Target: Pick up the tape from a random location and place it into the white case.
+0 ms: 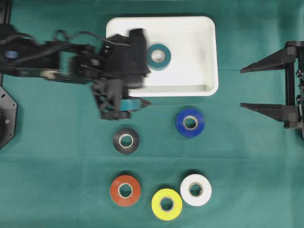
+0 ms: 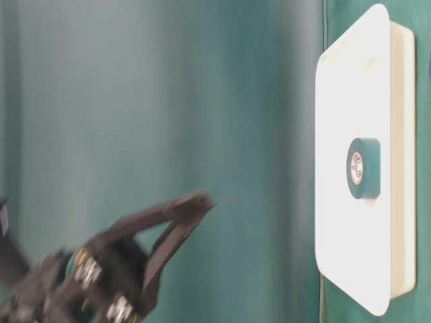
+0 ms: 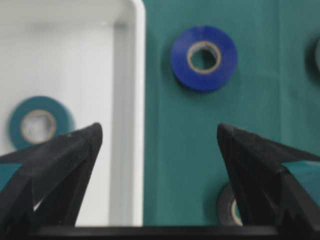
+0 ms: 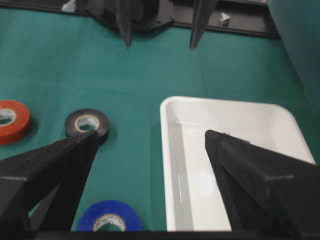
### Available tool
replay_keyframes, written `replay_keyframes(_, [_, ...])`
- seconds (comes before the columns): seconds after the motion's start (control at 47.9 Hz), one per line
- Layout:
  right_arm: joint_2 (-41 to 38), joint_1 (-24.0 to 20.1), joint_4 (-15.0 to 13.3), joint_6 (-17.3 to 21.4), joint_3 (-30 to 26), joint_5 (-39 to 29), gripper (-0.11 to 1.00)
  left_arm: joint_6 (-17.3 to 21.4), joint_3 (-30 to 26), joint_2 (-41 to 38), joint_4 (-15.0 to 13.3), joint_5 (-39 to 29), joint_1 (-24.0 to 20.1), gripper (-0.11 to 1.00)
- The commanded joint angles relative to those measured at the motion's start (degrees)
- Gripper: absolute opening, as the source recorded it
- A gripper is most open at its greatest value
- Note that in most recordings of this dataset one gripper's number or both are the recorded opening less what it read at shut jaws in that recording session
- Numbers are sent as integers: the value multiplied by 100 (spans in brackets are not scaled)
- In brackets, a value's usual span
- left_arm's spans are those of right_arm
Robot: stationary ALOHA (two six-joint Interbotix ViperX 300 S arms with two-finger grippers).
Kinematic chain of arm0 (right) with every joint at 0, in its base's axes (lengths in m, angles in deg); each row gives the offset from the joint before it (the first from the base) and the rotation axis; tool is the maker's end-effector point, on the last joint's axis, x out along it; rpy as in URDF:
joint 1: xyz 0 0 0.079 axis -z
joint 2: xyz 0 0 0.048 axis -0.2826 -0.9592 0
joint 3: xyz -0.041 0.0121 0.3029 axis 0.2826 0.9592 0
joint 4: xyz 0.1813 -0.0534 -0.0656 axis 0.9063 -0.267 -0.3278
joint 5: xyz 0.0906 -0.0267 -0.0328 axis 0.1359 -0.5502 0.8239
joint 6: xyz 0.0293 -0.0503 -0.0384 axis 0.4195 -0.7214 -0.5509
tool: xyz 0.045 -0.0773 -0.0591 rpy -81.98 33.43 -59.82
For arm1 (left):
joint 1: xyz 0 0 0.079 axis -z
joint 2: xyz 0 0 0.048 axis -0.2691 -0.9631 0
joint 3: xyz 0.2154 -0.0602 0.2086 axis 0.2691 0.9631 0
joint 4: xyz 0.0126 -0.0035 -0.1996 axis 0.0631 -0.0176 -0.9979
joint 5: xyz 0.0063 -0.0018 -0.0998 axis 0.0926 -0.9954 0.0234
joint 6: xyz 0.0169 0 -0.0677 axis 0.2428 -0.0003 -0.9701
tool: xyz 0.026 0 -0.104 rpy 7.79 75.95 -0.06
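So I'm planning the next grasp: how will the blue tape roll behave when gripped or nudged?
The blue tape roll lies flat on the green cloth, so it probably slides rather than rolls. Its ring shape looks stiff and likely light. Its smooth sides may be slightly slippery.

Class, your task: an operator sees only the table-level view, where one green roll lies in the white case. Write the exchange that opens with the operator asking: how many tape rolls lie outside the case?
Observer: Five lie on the green cloth outside the white case: the blue roll, black roll, orange roll, yellow roll and white roll.
Operator: Which is nearest the case?
Observer: The blue roll, just off one long side of the case.
Operator: Is the right gripper holding anything?
Observer: No. The right gripper stands open and empty, off to the case's right in the overhead view.
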Motion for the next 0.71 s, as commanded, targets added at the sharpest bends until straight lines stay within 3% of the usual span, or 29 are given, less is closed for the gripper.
replay_keyframes(0.0, [-9,0,0,9,-176,18,91,0,308,598,0,281,-70,96])
replay_keyframes(0.188, [-9,0,0,0,-229,-70,91,0,1283,1749,0,782,-158,96])
replay_keyframes(0.418, [0,9,-9,0,-255,-88,91,0,2065,3059,-9,976,-176,96])
replay_keyframes(0.689, [-18,0,-9,-9,-246,-88,91,-9,2918,4025,-35,1002,-176,96])
